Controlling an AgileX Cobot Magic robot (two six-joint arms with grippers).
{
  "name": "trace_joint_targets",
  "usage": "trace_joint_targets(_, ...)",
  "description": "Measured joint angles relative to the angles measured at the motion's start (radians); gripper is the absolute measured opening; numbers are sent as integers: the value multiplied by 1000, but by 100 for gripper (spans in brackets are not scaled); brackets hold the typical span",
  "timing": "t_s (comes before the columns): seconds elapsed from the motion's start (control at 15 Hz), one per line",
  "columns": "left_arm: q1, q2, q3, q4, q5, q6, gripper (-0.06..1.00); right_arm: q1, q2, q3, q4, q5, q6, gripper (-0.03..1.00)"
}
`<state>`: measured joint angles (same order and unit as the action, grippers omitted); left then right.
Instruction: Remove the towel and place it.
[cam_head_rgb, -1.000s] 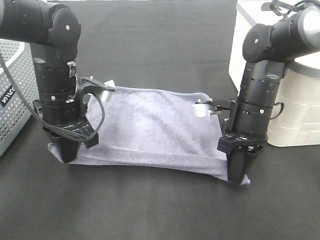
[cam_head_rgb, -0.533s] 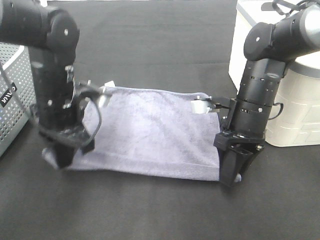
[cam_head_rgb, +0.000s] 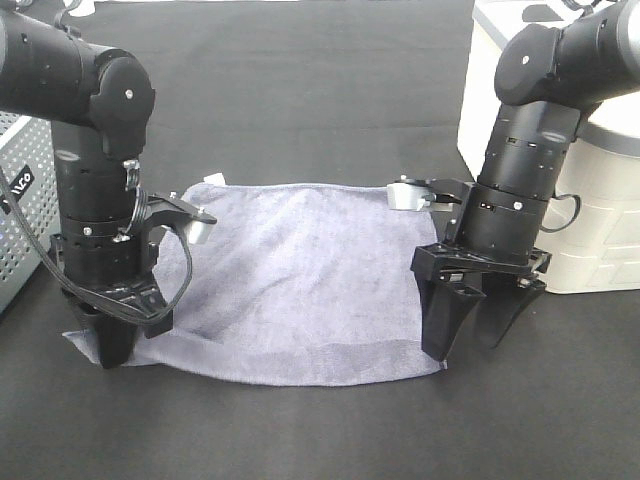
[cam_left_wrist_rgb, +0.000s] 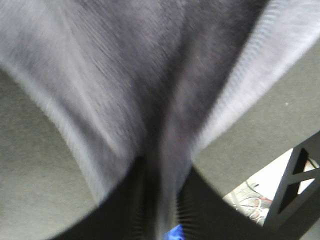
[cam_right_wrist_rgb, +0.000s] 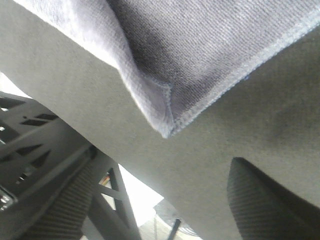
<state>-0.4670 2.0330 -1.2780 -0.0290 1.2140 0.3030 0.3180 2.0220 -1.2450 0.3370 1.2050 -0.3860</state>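
- Exterior high view: the square greyish-lavender microfibre towel (cam_head_rgb: 300, 275) lies spread on the matt black tabletop (cam_head_rgb: 320, 90), reaching from one pincer to the other.
- The left pincer (cam_head_rgb: 110, 350) points straight down, its jaws closed on the towel's near corner on its own side. The cloth runs out from its tips toward the right pincer.
- The right pincer (cam_head_rgb: 475, 328) also points down, jaws spread wide and gripping nothing. The towel's other near corner lies on the tabletop just beside its inner finger (cam_head_rgb: 440, 325), on the side facing the left pincer.
- A perforated grey basket (cam_head_rgb: 15, 220) stands outboard of the left pincer. A white plastic container (cam_head_rgb: 590, 200) stands outboard of the right pincer and close behind it.
- Left wrist view, blurred: the towel (cam_left_wrist_rgb: 150, 75) gathers into a fold that runs straight in between the dark fingers (cam_left_wrist_rgb: 205, 215) of the left pincer (cam_left_wrist_rgb: 157, 200), which are pressed onto it. Tabletop (cam_left_wrist_rgb: 35, 165) shows on either side of the fold.
- Right wrist view: the ribbed black fingers (cam_right_wrist_rgb: 60, 215) of the right pincer (cam_right_wrist_rgb: 162, 170) stand far apart. The towel's (cam_right_wrist_rgb: 200, 50) stitched, hemmed corner rests on the tabletop (cam_right_wrist_rgb: 75, 90) ahead of the gap and touches neither finger.
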Motion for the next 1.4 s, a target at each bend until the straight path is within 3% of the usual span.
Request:
trace_joint_targets(0.13,0,0,0,-26,0,-15,44,0,0,0,25,0,28,72)
trace_joint_targets(0.27,0,0,0,-51,0,-29,52,0,-4,0,40,0,53,72)
trace_joint_targets(0.67,0,-1,-10,20,1,-122,54,0,-56,0,44,-6,51,72)
trace_joint_targets(0.8,1,-38,-35,34,1,-166,54,14,-60,5,47,-121,48,72)
trace_joint_targets(1.07,1,-107,-41,37,3,-192,54,75,-60,14,89,-172,42,72)
trace_joint_targets(1.27,1,-224,-36,45,3,-227,54,81,-67,27,88,-241,131,72)
trace_joint_targets(1.4,1,-301,-36,76,3,-252,54,102,-100,75,64,-348,170,72)
